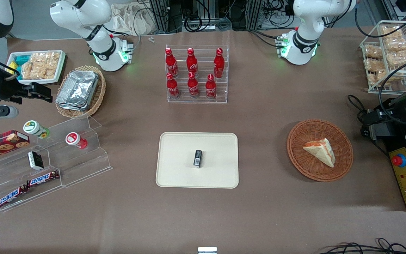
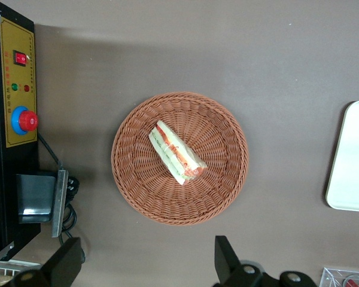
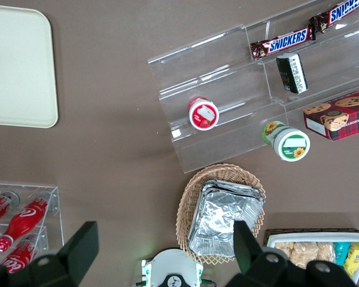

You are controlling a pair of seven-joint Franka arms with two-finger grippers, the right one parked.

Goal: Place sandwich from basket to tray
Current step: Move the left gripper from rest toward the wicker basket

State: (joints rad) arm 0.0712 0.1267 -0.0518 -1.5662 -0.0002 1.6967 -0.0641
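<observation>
**Sandwich in basket, claw open above it**

Sandwich (image 1: 320, 151) lying on its side in the round reddish-brown wicker basket (image 1: 344, 160), roughly centred, red and green filling edge visible from the wrist camera (image 2: 175, 153). Basket (image 2: 227, 179) on brown table (image 1: 259, 211) toward the working arm's end, just beside a black control box with yellow panel and red button (image 1: 399, 160).

Gripper (image 2: 146, 266) released, fingers (image 2: 227, 260) spread wide, hanging high above the basket, touching neither basket nor sandwich. Visible near the right edge of the front view.

Cream tray (image 1: 178, 173) mid-table, well apart from basket, edge also seen from the wrist (image 2: 353, 179). Small black packet (image 1: 197, 158) lying on the tray near its middle.

Elsewhere:
- clear rack with six red cola bottles (image 1: 192, 72), farther from the front camera than the tray
- toward the parked arm's end: tan wicker basket of foil trays (image 1: 78, 90), white tub of snack packets (image 1: 37, 65), stepped clear stand (image 1: 83, 165) with two lidded cups (image 1: 74, 138), a small dark box (image 1: 35, 159), two Snickers bars (image 1: 41, 179), and a cookie box (image 1: 2, 141)
- wire rack of bagged snacks (image 1: 389, 53) at the working arm's end
</observation>
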